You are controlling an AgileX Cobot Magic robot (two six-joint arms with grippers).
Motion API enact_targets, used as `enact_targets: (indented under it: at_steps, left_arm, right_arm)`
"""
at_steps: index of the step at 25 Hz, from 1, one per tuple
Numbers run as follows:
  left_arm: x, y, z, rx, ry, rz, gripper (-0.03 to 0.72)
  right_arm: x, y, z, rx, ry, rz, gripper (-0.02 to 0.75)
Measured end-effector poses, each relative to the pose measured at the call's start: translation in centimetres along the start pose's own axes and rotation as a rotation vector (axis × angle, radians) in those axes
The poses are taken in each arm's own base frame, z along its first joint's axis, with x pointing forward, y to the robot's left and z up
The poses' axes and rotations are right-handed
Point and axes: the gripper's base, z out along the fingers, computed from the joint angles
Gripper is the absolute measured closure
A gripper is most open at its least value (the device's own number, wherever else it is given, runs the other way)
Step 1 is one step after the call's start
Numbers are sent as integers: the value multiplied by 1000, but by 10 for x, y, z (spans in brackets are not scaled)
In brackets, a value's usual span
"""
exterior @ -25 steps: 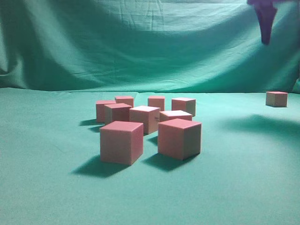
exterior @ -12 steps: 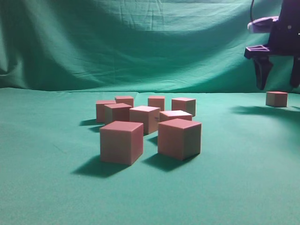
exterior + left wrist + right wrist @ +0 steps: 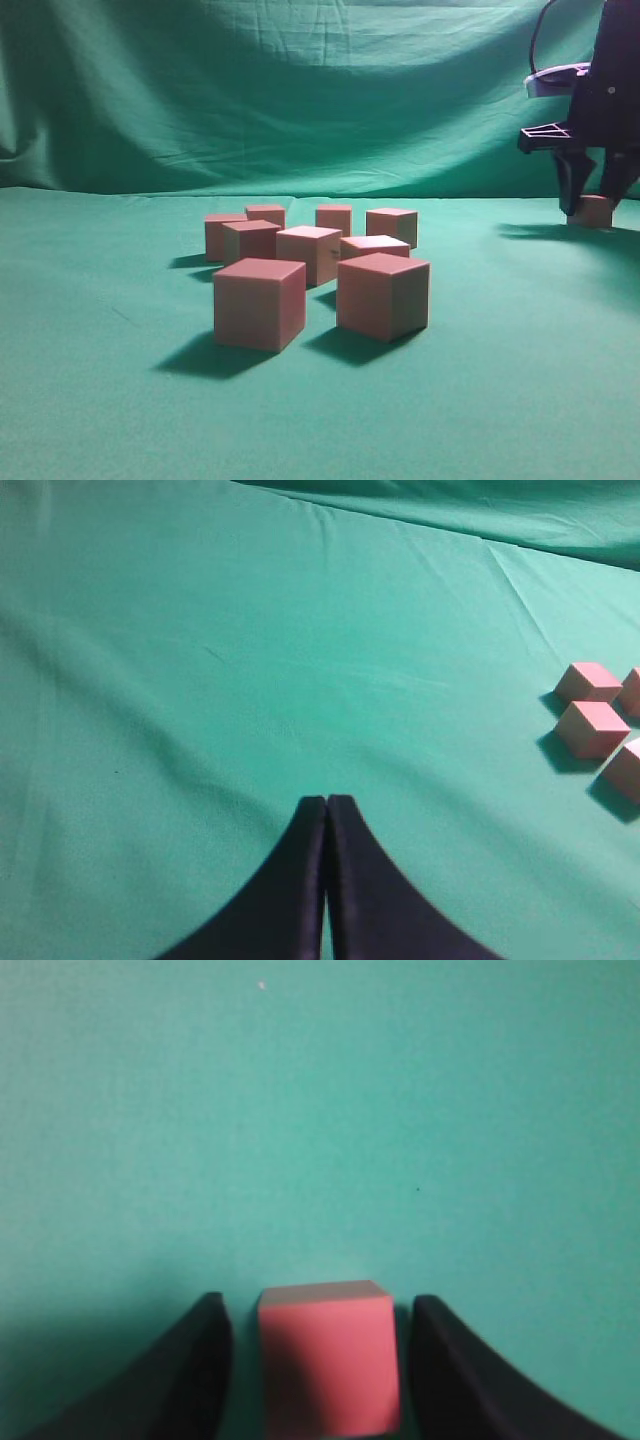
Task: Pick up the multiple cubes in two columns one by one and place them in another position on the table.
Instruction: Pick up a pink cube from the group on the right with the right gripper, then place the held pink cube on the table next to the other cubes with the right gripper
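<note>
1. The right claw [image 3: 594, 203] sits at the right edge of the exterior frame, lowered around a lone cube [image 3: 596, 211] on the bench [image 3: 100, 330]. In the right wrist view that cube [image 3: 328, 1360] stands between the two fingers [image 3: 205, 1360] with a thin gap on each side, so the jaws straddle it without gripping; it is not held.
2. The left claw [image 3: 326, 880] fills the bottom middle of its wrist view, jaws pressed together and holding nothing, above bare green cloth.
3. The other cubes [image 3: 315, 265] cluster at the centre of the exterior frame in two loose columns, well apart from the lone one. Four of them show at the right edge of the left wrist view.
4. Handling, as a judgement: the cubes look rigid, light and matte, with sharp edges and flat faces, so they should neither crush nor slip easily. The best hold is on two opposite side faces, squarely, near mid-height.
5. No brand, label or writing is visible on any cube, the cloth or the claws.
</note>
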Motion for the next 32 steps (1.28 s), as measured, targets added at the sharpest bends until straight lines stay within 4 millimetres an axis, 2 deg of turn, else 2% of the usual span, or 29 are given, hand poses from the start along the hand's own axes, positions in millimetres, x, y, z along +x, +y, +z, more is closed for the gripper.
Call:
enact_targets:
  at_steps: [2,6,8,10,13,16,19,22,26,32]
  left_arm:
    - [0,0,0,0,0,0,688]
    - [0,0,0,0,0,0,688]
    - [0,0,0,0,0,0,688]
    - [0,0,0,0,0,0,688]
    - [0,0,0,0,0,0,688]
    - [0,0,0,0,0,0,688]
    - [0,0,0,0,0,0,688]
    - [0,0,0,0,0,0,688]
    - [0,0,0,0,0,0,688]
    - [0,0,0,0,0,0,688]
  right_arm:
    - [0,0,0,0,0,0,473]
    - [0,0,-1,0,5,0,471]
    - [1,1,-8,-16,22,18,471]
    - [0,5,-25,-42,35,36,471]
    - [-3,17,-66,-92,18,45,471]
    - [-1,37,-117,-132,0,10,471]
    - [9,60,-159,-161,14,-53,471]
    - [20,83,-187,-186,41,-121,471]
    - [35,119,-207,-224,33,-218,471]
    - [78,198,-213,-295,96,-443,471]
